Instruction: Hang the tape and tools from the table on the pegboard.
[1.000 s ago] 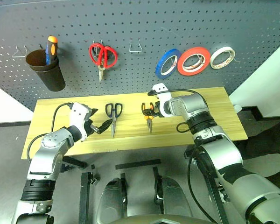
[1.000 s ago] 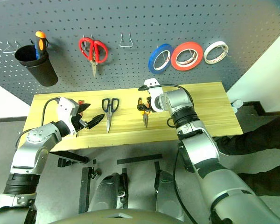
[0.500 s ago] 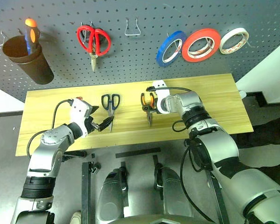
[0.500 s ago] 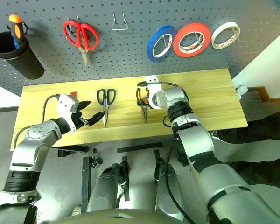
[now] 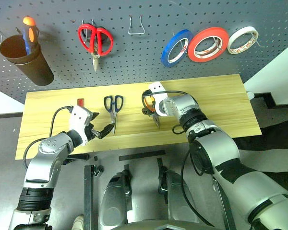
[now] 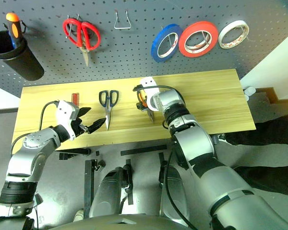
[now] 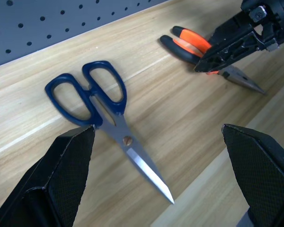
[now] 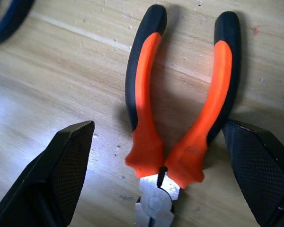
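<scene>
**Right gripper spread over the pliers**

While the pliers [image 8: 180, 118] lie flat on the worktop [image 5: 216, 103], the right gripper [image 8: 163, 184] straddles their handles, released. The left gripper [image 7: 156, 189], also released, hovers just short of the dark-handled scissors [image 7: 97, 111].

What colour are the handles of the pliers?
Orange with black edges on the pliers, best in the right wrist view.

Left gripper [image 5: 100, 130] jaws wide, right gripper [image 8: 156, 179] jaws wide, angled down
</scene>
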You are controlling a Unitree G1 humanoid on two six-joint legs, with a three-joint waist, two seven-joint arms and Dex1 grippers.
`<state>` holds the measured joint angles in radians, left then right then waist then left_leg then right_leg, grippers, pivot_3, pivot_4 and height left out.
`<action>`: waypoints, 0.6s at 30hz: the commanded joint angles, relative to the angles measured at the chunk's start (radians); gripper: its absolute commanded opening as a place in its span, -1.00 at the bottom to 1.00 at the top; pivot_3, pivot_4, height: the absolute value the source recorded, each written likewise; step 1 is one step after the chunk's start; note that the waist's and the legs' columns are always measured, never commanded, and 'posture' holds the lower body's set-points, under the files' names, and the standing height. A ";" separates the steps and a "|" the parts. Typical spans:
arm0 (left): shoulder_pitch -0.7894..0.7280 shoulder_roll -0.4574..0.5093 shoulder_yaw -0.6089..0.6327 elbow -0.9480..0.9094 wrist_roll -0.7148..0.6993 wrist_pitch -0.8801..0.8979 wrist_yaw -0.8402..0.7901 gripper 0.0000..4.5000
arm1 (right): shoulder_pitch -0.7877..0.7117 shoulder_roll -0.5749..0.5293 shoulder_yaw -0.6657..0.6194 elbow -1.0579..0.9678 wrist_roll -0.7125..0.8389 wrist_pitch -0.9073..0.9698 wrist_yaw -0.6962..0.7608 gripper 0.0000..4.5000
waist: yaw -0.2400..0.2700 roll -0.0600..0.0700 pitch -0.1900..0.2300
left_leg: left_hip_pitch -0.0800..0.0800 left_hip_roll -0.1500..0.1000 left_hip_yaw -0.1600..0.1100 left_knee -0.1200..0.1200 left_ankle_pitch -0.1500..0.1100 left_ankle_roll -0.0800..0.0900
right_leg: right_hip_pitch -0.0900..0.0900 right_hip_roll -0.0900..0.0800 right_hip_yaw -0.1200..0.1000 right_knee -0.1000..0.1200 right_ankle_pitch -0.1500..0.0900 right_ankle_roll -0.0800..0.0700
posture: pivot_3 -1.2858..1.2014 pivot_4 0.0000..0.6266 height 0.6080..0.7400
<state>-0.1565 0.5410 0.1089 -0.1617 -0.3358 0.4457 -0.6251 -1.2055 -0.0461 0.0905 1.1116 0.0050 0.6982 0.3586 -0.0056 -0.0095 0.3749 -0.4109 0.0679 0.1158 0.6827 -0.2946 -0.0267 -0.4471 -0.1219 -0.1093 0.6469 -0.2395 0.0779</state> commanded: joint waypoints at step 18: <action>0.041 -0.013 0.057 -0.070 -0.012 -0.059 0.051 1.00 | -0.004 -0.011 0.032 -0.041 -0.051 -0.008 0.194 -0.08 | 0.029 -0.002 -0.003 | -0.001 0.000 0.002 -0.002 0.001 -0.002 | -0.001 0.000 0.000 0.000 0.000 0.000 | 0.26 -0.11 1.00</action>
<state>-0.1212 0.5274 0.1340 -0.2029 -0.3376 0.4159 -0.5682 -1.2041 -0.0510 0.1235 1.1287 -0.0618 0.6745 0.5135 0.0230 -0.0120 0.3721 -0.4123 0.0683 0.1175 0.6812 -0.2933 -0.0290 -0.4488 -0.1217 -0.1098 0.6464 -0.2396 0.0782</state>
